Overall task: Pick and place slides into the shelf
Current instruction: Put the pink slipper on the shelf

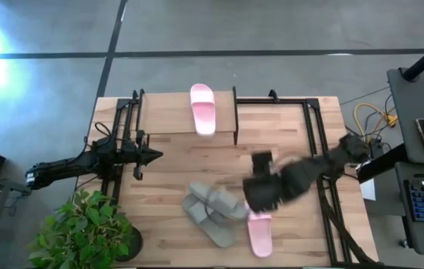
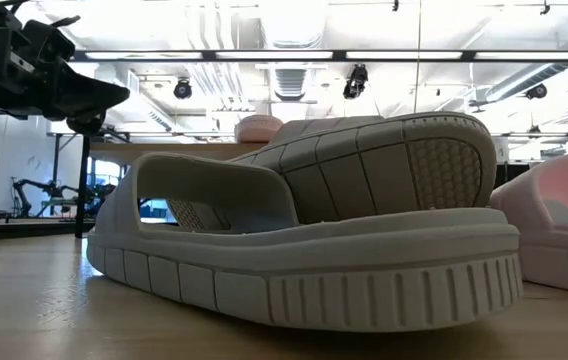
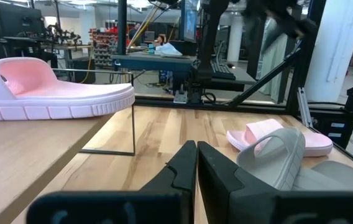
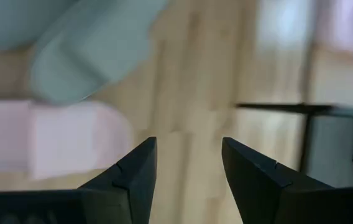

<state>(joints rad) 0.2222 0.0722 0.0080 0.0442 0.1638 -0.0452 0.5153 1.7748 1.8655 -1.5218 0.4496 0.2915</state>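
Fingers (image 4: 186, 163) apart (right wrist only) | pink slide (image 1: 203, 108) on shelf (image 1: 166, 113)

High view straight down, low view level and close behind grey-green slides (image 2: 304, 230), shared with left wrist view.

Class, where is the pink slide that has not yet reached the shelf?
In the high view, the pink slide lies on the table's near edge, right of the grey-green slides, just below the right claw.

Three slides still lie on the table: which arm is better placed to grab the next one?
The right. Its open gripper hangs right over the pink slide and beside the grey-green pair. The left gripper, fingers together, waits at the table's left edge, beside the shelf holding the other pink slide.
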